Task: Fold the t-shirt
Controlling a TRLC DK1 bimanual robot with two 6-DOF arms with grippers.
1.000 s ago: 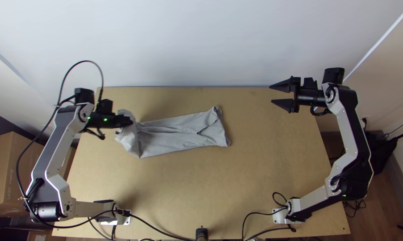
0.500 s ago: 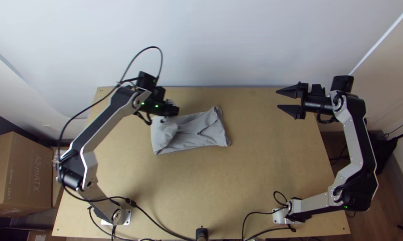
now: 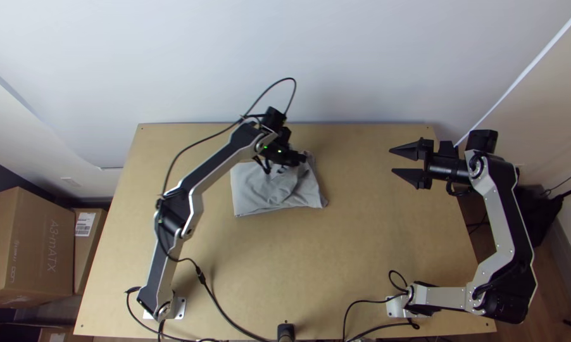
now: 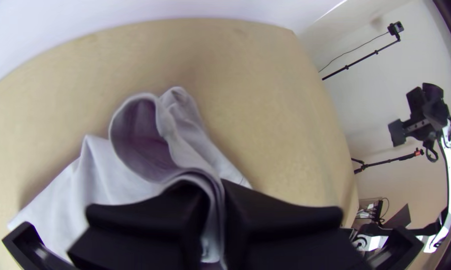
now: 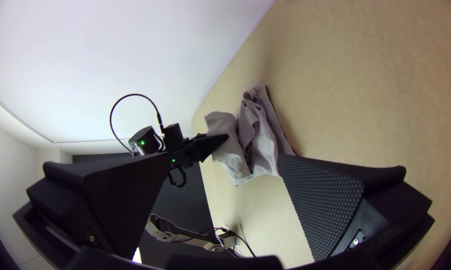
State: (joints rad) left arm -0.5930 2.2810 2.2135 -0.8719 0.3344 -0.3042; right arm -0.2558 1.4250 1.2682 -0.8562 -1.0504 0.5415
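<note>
The t-shirt [image 3: 254,190], clamped in the left gripper [image 4: 211,194], has been doubled rightward across the table [image 3: 368,253], apparently nearing a completed fold, the right gripper [image 3: 393,161] being open.

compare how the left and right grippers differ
The left gripper is closed on a fold of the grey t-shirt; the right gripper is open, with nothing between its fingers. The left gripper is at the cloth, the right gripper well apart from it. Both have two black fingers.

Left claw [image 3: 303,158] clamped, right claw [image 3: 392,160] spread wide
</note>
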